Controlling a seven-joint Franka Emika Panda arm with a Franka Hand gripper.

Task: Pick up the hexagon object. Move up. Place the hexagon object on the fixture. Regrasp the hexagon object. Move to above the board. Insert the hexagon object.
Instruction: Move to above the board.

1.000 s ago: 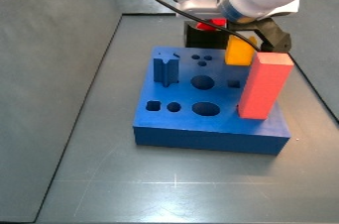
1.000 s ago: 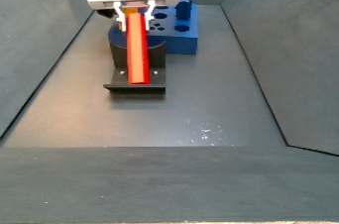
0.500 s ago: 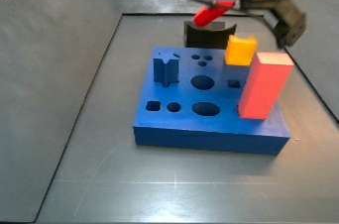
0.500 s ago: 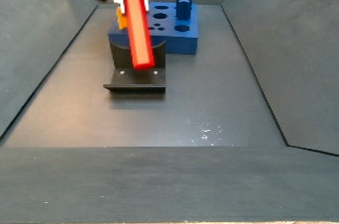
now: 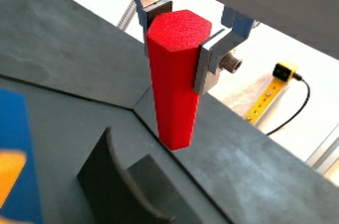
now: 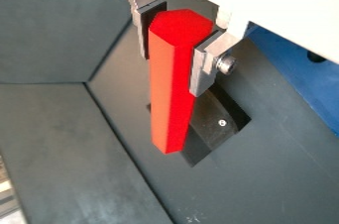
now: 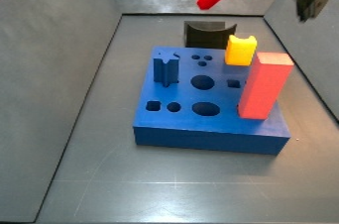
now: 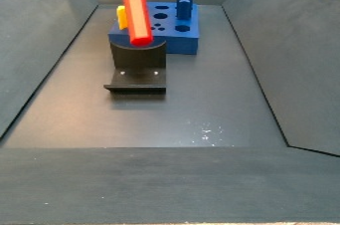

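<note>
Jaws of the gripper (image 5: 179,38) clamp the hexagon object (image 5: 175,79) above dark floor (image 8: 200,110)

We're in a robotics lab test cell: dark grey walled pen (image 7: 79,119), blue board (image 7: 185,119) of shaped holes, black fixture (image 8: 137,78), yellow corded tool (image 5: 282,73) outside the wall, the hand (image 5: 180,42) raised over the fixture, clamping the hexagon object (image 5: 173,89)
</note>
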